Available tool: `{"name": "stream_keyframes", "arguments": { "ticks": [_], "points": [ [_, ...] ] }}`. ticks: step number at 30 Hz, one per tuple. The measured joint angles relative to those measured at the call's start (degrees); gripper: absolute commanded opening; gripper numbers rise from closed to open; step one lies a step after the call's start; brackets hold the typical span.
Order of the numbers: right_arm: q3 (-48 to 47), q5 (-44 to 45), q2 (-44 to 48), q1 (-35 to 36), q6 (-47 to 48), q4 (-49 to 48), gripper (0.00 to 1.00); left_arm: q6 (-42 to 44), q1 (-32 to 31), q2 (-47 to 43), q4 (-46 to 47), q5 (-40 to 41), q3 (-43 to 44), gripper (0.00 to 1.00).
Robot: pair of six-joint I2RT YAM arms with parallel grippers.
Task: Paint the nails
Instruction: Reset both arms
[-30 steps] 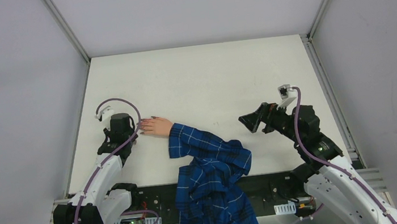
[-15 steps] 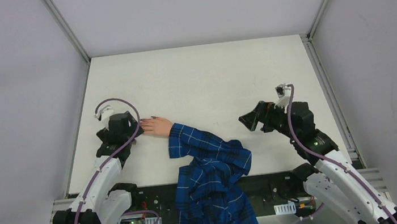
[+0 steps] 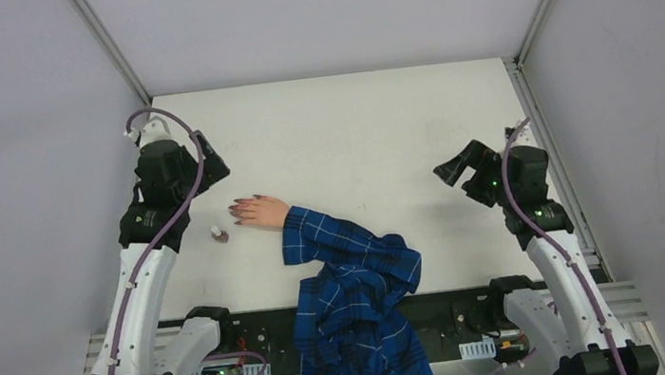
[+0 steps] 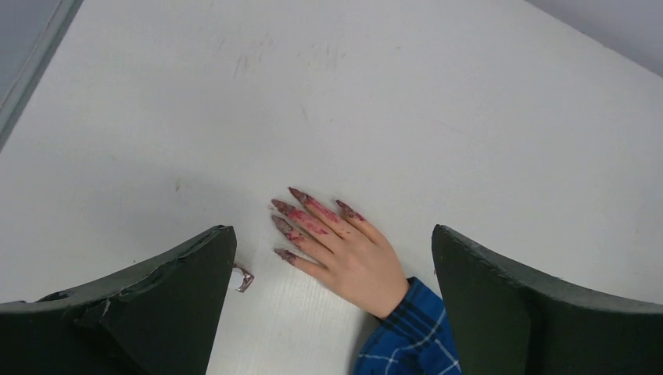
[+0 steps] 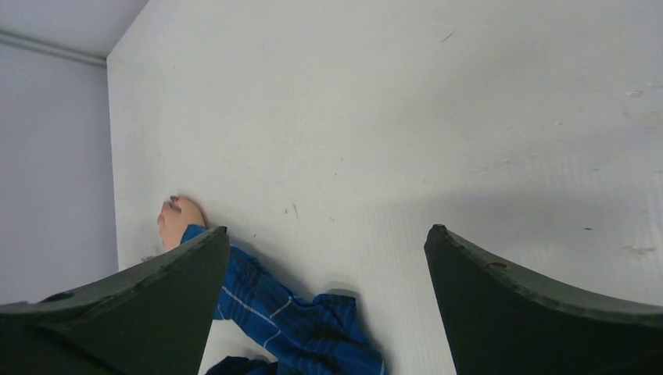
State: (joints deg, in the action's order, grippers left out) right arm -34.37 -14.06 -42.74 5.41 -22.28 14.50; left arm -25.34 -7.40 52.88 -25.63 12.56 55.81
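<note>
- nails (image 4: 291, 209): dark reddish-purple, long and pointed, tipping a pale hand (image 4: 356, 262) lying flat on the tabletop (image 3: 349, 118), left of centre, fingertips toward the left side
- red smears run along the fingers in the left wrist view
- blue plaid sleeve (image 3: 346, 253) trails from the wrist back over the near edge
- small white-capped bottle (image 3: 218, 233) sits just beside the fingertips, not touching them
- left jaws: spread wide, nothing between them, high above the tabletop, looking down on the nails
- right jaws: spread wide, empty, over the right side, well apart from the hand
</note>
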Motion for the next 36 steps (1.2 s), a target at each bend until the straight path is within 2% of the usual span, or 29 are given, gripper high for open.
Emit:
{"name": "stream_keyframes", "arguments": {
  "ticks": [5,9,17,24,36],
  "points": [
    [-4.02,-4.11,-1.09,-12.0,-0.2,3.39,0.99,3.85,0.0,-0.63,-6.25,-2.19,8.26,0.99],
    [-8.98,-4.83,-0.31,-16.96,0.52,5.6,0.99,6.95,0.0,-3.78,-9.46,-2.08,9.42,0.99],
    [-10.32,-3.04,8.79,-17.55,3.85,4.98,0.99,10.4,0.0,-13.35,-11.17,0.35,4.98,0.99],
    [0.79,-1.36,25.03,-17.55,5.42,0.63,0.99,10.38,0.0,-16.65,-11.72,1.46,-2.32,0.99],
    [2.51,-0.72,25.05,-17.57,6.1,0.17,0.99,10.45,0.0,-18.99,-11.69,1.38,-3.72,0.99]
  ]
}}
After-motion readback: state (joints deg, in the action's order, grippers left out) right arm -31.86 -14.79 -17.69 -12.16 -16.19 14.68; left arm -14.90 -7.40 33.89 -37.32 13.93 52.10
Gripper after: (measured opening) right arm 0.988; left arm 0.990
